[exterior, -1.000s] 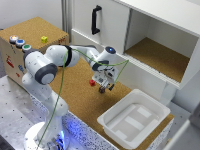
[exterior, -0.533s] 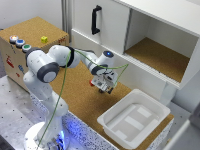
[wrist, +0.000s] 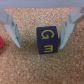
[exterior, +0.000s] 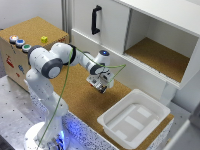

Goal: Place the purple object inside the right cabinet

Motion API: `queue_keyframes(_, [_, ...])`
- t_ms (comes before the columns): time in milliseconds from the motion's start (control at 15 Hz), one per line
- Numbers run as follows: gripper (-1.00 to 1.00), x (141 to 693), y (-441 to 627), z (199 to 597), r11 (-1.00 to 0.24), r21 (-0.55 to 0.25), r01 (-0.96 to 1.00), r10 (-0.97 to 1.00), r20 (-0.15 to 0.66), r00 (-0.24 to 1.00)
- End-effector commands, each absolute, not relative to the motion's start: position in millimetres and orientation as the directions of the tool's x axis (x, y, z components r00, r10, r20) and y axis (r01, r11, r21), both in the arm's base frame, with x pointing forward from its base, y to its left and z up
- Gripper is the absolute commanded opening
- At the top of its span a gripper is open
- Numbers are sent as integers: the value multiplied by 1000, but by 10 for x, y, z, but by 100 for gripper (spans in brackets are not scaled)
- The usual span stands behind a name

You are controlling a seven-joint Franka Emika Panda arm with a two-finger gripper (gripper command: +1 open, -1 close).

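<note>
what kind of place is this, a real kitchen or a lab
Probably a robot lab's mock kitchen, not a real one: a white open cabinet compartment with cork-brown floor, a wooden box with coloured push buttons, and a perforated metal base plate under the arm.

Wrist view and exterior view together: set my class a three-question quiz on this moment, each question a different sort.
1. True or false: the claw is shut on the purple cube.
2. What floors the right cabinet: A cork-brown board, B metal, C glass?
3. Fill in: the letter on the cube's top face is ___.

Key: 1 false, its fingers stand open either side of the cube; 2 A; 3 G.
</note>
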State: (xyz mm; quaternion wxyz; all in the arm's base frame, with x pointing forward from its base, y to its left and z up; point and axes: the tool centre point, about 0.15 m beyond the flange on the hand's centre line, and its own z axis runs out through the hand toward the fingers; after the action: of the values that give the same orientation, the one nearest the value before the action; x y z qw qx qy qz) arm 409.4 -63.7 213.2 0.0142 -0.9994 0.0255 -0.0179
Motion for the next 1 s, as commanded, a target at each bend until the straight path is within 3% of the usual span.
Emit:
queue_keyframes(0, [-100, 4025, -739, 2029, -996, 32, -82, -81, 30, 996])
queue_keyframes(267, [-100, 4045, -852, 2234, -994, 22, -104, -102, 72, 992])
queue_keyframes(600, [-100, 4254, -1220, 3330, -991, -16, -133, -132, 266, 955])
queue_keyframes(933, [-100, 4555, -1828, 4103, -978, -85, -191, -209, 367, 906])
